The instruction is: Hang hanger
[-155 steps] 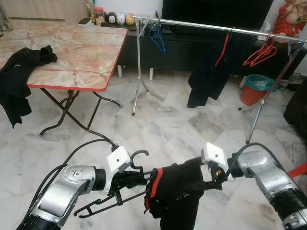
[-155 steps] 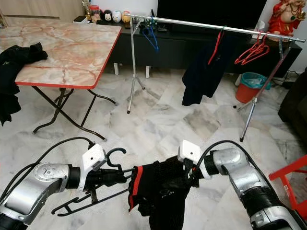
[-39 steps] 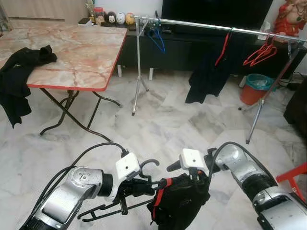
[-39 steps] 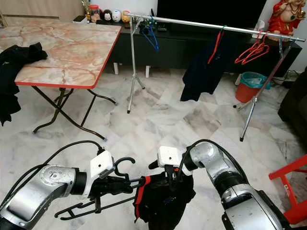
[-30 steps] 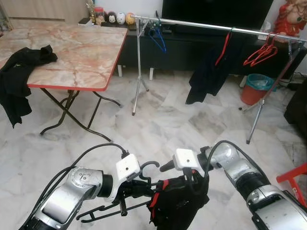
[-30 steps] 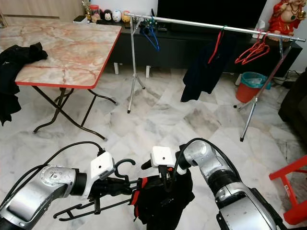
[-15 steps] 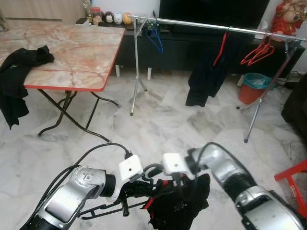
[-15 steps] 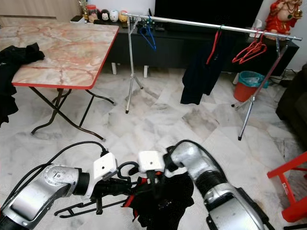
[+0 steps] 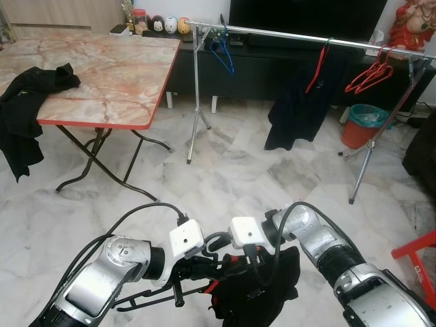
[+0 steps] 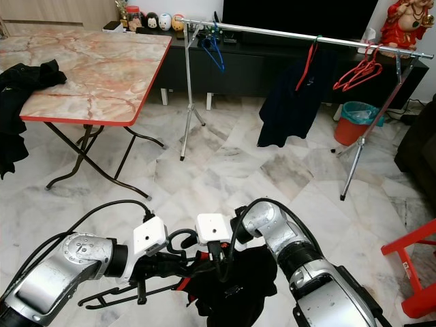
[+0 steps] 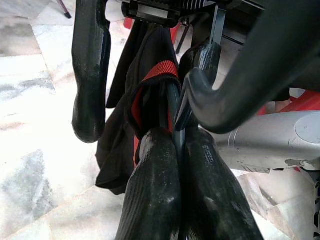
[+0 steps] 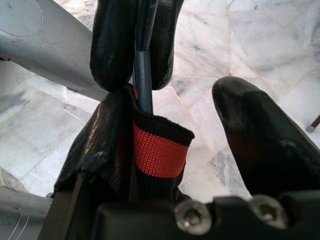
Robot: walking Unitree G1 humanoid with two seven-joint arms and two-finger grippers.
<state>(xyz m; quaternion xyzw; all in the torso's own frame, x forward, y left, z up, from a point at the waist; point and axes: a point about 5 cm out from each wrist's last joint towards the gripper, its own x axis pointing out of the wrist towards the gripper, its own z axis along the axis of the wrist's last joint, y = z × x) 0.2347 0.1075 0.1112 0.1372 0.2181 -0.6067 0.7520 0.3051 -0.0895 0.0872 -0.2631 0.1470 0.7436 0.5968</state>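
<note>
**Head views: both grippers met at a black hanger low over the marble floor**

Left eye view showed the silver clothes rail standing well beyond the arms, across open white marble floor. On that rail hung a blue hanger near its left post, a black garment on a red hanger at mid-span, and a cluster of red hangers toward its right end. Left of the rail stood a folding table with a pink marbled top, dark clothes draped over its edge. A red bin with a teal liner sat behind the rail's right leg, and a red frame stood nearer, to the right.

Far short of the rail, the left gripper pinched the black plastic hanger, which carried a black garment with red trim. The right gripper reached in beside it.

Left wrist view showed its fingers pressed together on the hanger's stem. Right wrist view showed its own fingers spread, one finger apart from the red cuff.
</note>
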